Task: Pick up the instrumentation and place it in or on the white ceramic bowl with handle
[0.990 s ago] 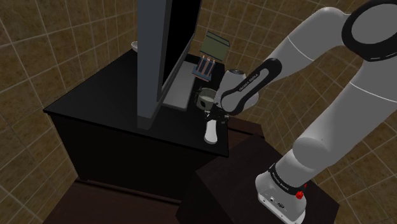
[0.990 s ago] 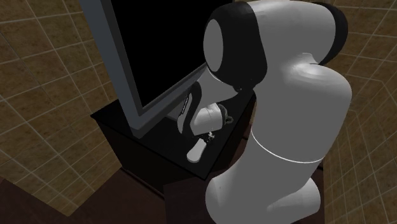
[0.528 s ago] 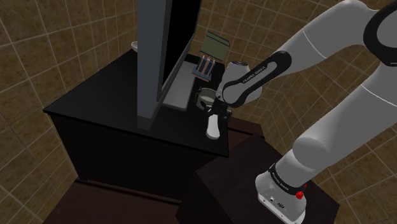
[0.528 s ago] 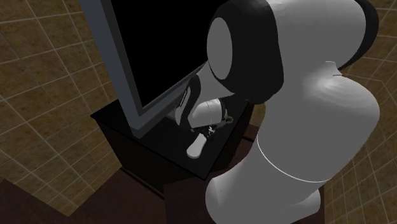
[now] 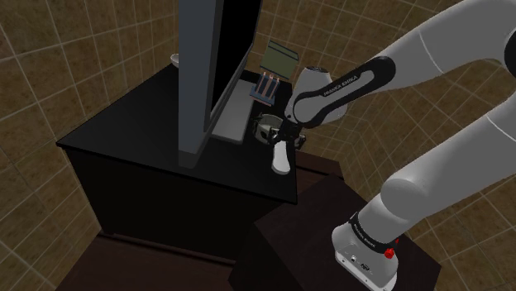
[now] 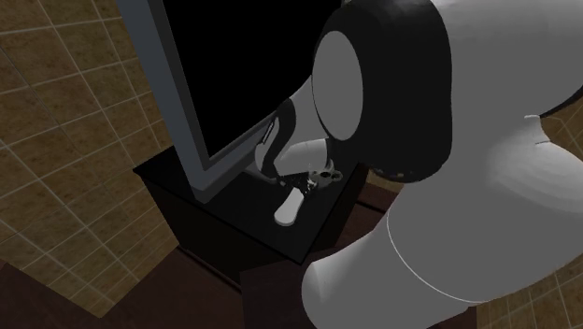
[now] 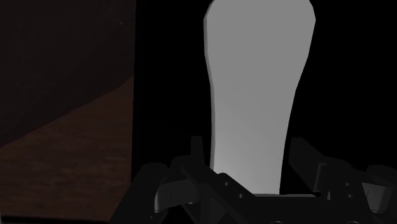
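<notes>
White instrument (image 5: 281,157): a plain, pale, paddle-shaped body with no markings, broad and rounded at one end and narrowing toward the other. Its narrow end sits between the two black fingers of the hand (image 5: 286,142), which are closed against its sides. Wrist view: the instrument (image 7: 257,95) runs straight out from the hand (image 7: 248,147), with a finger (image 7: 197,153) close on each flank. Its narrowest part is hidden behind the finger bases.

Long axis: roughly level, with the broad end pointing out sideways from the hand, over the bench (image 5: 124,132). It is near the bench's edge on the stand side. Whether the broad end touches the bench top cannot be told. Second exterior view: the instrument (image 6: 290,207) juts out from the hand (image 6: 297,187) over the black bench (image 6: 177,182).

Bowl with handle (image 5: 265,128): pale with a dark interior, just beside the hand on the screen side. It is apart from the instrument and partly covered by the wrist. In the second exterior view the bowl (image 6: 324,175) shows its handle but is too small to show detail.

Large flat screen (image 5: 198,74): grey frame and black face, standing upright on the bench. It hides much of the bench top behind it.

Behind the bowl stands a small slotted appliance (image 5: 265,86), and beyond that a green box (image 5: 279,57).

Writing: white lettering runs along the dark band of the arm (image 5: 339,83), and a label sits on the arm's base (image 5: 362,236). Neither can be read with certainty.

In the second exterior view the arm's white shoulder (image 6: 448,168) covers the picture's right half and is cut off at its edges.
</notes>
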Tool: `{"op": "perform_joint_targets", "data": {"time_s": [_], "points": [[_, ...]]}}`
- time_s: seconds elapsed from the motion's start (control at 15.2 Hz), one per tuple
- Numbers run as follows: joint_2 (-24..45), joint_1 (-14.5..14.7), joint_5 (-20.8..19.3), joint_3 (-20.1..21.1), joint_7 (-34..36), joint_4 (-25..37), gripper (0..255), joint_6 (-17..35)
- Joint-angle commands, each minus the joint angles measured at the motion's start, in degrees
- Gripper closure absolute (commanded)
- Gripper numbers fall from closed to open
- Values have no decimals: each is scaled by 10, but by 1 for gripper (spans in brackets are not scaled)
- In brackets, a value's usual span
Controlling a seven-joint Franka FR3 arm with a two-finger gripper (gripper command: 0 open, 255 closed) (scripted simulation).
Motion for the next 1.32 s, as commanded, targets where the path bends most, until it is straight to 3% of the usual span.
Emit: {"op": "perform_joint_targets", "data": {"time_s": [0.0,0.92,1.25], "points": [[-19,2,4,0,-1,4,255,-22],[-112,7,12,-10,-8,41,255,-152],[-22,-26,-18,-36,-41,131,255,-155]]}}
